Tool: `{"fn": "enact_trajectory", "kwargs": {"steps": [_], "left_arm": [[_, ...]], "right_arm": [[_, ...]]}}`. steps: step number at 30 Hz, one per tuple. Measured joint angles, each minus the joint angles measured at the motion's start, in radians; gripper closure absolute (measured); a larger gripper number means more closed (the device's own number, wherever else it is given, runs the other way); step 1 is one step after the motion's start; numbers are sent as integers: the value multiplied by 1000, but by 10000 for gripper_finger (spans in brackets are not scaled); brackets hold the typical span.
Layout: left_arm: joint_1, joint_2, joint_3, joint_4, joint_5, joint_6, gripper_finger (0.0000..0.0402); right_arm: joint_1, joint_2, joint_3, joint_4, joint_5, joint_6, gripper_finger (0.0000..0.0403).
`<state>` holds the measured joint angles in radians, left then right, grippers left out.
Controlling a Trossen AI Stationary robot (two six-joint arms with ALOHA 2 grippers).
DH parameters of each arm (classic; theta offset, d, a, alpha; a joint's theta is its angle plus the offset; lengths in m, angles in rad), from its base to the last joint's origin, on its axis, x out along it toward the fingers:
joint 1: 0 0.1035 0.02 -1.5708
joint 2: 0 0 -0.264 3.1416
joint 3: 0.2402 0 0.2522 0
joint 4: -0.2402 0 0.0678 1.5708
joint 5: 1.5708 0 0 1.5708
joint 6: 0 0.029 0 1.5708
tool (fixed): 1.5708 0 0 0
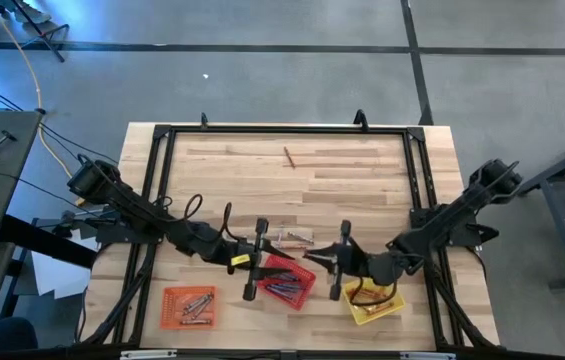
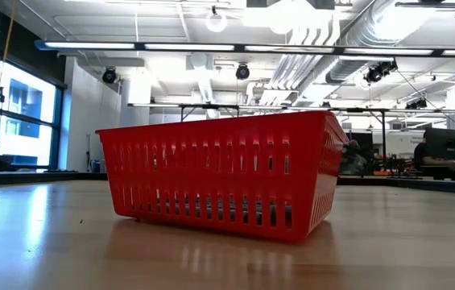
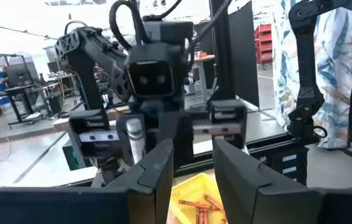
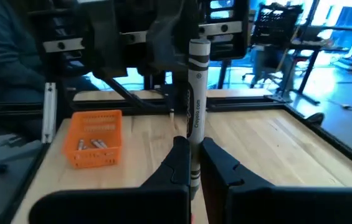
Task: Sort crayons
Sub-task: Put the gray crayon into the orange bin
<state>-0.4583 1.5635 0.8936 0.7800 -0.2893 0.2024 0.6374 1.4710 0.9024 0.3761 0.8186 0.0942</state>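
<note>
While pinched by its lower end in the clenched right hand, stands upright above the tabletop: one thin grey-silver wax crayon in a black-printed paper wrapper, most of its length free above the fingertips. Faces the left hand head-on, that one partly open and empty, near the free end with no contact visible. Probably a hand-over, judging by the layout.

Should weigh next to nothing. Stiff but brittle, likely to snap if squeezed hard or levered sideways. Slick wrapper, so liable to pivot in a narrow pinch. Best taken across the wrapped shaft in the free upper half, clear of the other fingertips, and closed on gently.

Seen from above, hangs over the 12 o'clock edge of the red square mesh basket, which holds bluish-purple sticks. At 8 o'clock from there, an orange square mesh basket with grey sticks inside, the likely destination. At 4 o'clock, a yellow square mesh basket with reddish-orange sticks. At 12 o'clock, a few loose crayons lying unsorted on the pale wooden tabletop. Farther out the same way, one lone reddish crayon.
</note>
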Motion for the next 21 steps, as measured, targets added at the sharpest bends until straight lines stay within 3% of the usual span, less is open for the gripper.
{"fn": "enact_trajectory", "kwargs": {"steps": [11,21], "left_arm": [[0,1,0,-13,-1,17,257],[23,1,0,-11,-3,-21,216]], "right_arm": [[6,29,0,36,-14,2,402],[-6,61,0,124,-98,-33,402]]}}
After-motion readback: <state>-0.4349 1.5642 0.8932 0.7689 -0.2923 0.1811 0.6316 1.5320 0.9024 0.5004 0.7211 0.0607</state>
